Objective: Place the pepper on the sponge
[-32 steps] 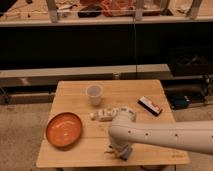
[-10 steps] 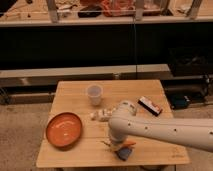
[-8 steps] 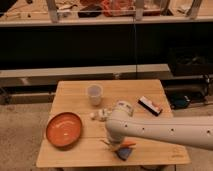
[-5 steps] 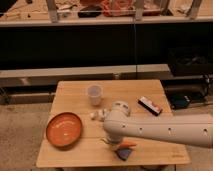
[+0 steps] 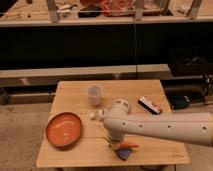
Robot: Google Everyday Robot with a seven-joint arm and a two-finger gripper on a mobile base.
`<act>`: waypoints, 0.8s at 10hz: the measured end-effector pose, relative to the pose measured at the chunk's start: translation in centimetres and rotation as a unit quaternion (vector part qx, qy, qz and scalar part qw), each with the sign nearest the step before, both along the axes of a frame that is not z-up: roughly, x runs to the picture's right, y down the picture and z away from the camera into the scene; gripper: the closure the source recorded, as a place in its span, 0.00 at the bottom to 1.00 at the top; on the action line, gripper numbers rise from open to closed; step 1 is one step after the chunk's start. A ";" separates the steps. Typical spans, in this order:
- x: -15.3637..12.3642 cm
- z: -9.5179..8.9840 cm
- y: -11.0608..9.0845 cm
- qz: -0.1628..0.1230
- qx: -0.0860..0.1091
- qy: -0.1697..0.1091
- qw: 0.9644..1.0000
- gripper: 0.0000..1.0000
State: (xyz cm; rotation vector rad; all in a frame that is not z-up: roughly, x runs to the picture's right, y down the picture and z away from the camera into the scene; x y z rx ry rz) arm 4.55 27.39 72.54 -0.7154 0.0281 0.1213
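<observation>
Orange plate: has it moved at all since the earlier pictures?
No. The plate stays near the table's left edge, same gap from the cup. The gripper hangs by the pepper and sponge, front edge.

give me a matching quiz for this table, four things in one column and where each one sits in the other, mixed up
Things
1. plate
2. cup
3. block
4. pepper

Places
A. toward the back of the table, near the middle
B. front edge, right at the sponge, where the end effector hangs low
C. left front
D. right side

Pairs: 1-C, 2-A, 3-D, 4-B
</observation>
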 end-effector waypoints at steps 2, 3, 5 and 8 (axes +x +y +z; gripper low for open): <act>-0.1 0.1 0.1 0.000 -0.008 0.004 1.000 0.40; -0.1 0.2 0.2 0.001 -0.010 0.005 1.000 0.32; -0.1 0.3 0.3 0.003 -0.015 0.003 1.000 0.20; 0.1 0.5 0.6 0.002 -0.023 -0.002 1.000 0.20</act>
